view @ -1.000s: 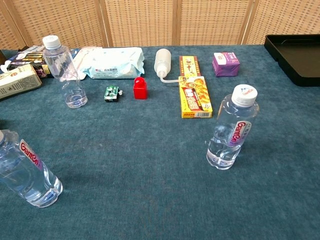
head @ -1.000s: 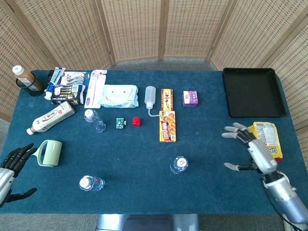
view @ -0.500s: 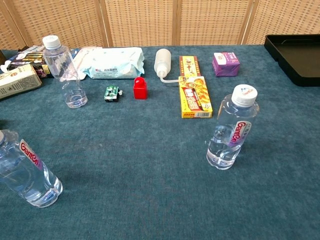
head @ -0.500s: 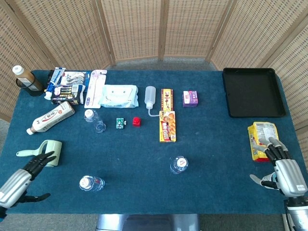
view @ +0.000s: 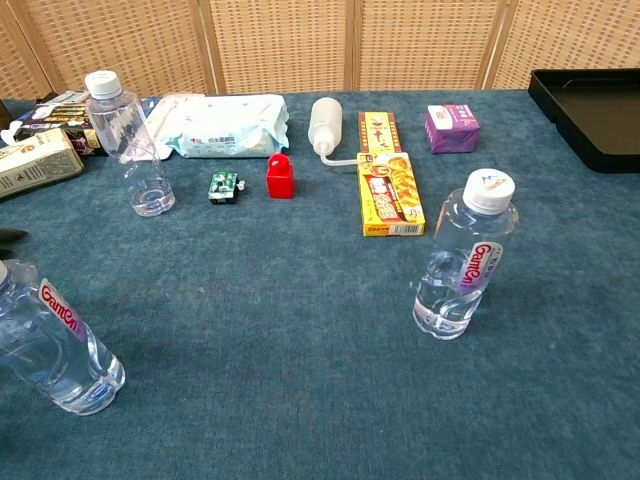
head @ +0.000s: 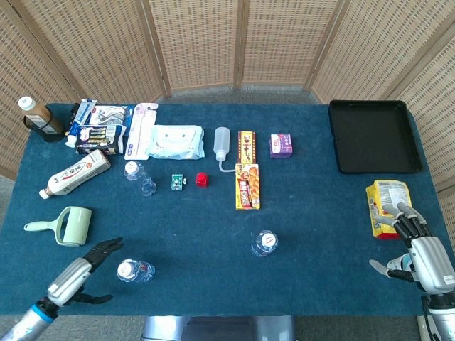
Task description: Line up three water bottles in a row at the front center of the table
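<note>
- We are holding our left hand (head: 84, 268) open, with the fingers apart and nothing in them, just beside the clear plastic water bottle at the front left (head: 132, 271).
- We are keeping our right hand (head: 419, 254) open too, holding nothing, far off at the right edge near the yellow snack bag (head: 387, 201).
- The second clear water bottle with a white cap (view: 463, 256) is standing upright near the front middle.
- The third clear bottle (view: 128, 145) is standing farther back, close to the small green gadget (view: 222, 186) and the little red block (view: 281, 176).
- We are thinking the tall, light bottles could tip over if our fingers are bumping the side instead of going around it.
- We are also thinking the smooth plastic could be slipping if we are squeezing too softly.
- Reaching back for the far bottle, our arm could be knocking the pale green lint roller or the front bottle.
</note>
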